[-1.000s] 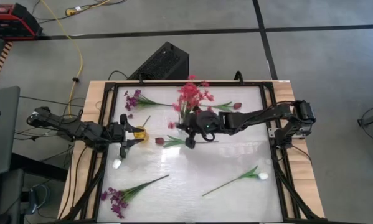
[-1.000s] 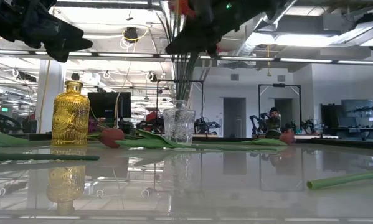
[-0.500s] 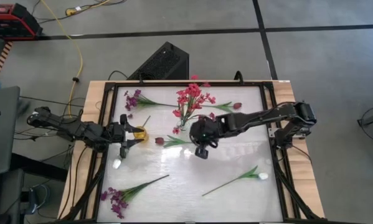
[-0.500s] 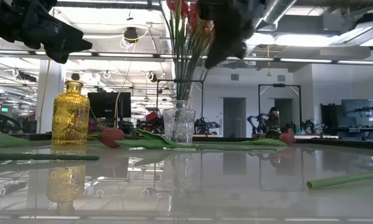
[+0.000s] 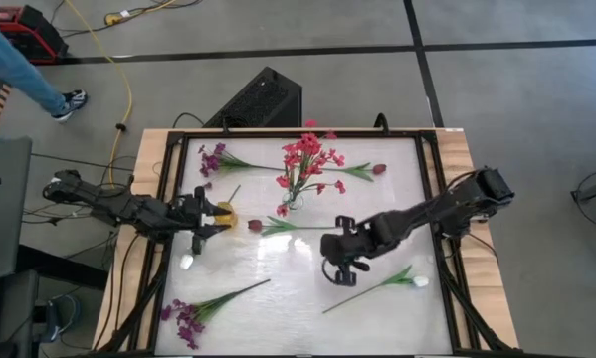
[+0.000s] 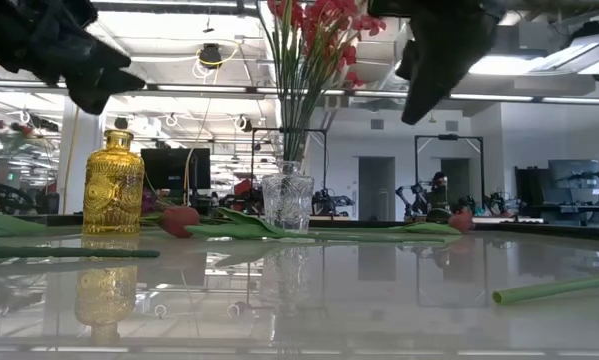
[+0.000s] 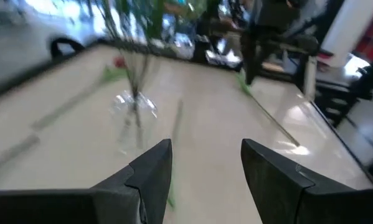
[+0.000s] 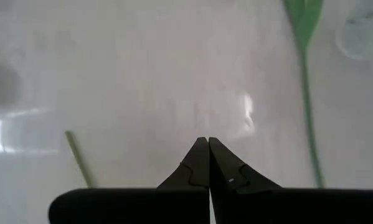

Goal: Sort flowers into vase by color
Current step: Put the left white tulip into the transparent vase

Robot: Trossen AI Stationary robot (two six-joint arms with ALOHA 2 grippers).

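Status: the sort is partly done. The red-pink flowers [image 5: 307, 159] stand upright in the clear glass vase [image 6: 286, 200] toward the far middle of the bench [image 5: 278, 288]; I count several red-pink heads there but cannot separate the stems. The yellow vase [image 6: 113, 182] at the left side holds nothing that I can see.

Still lying loose on the bench, by my count:
- two purple sprigs: one in the far left corner [image 5: 214, 157], one in the near left corner [image 5: 186, 318];
- two dark maroon buds: one just beside the clear glass vase on its near side [image 5: 257, 226], one right of the red-pink bunch [image 5: 378, 169];
- one white-budded stem [image 5: 417, 281] toward the near right, lying flat.

A small white object [image 5: 186, 263] near the left edge may be another white bud; I cannot confirm it.

My right end effector [image 5: 341, 274] hangs above the bench just beside the lower end of the white-budded stem, fingers pressed together and empty, as the right wrist view shows. My left end effector [image 5: 199, 219] waits at the left side over the yellow vase, fingers spread and empty.

Judgement: one colour is settled and at least five stems remain. The white-budded stem looks like my next pick, and the right fingers must part before any grasp.
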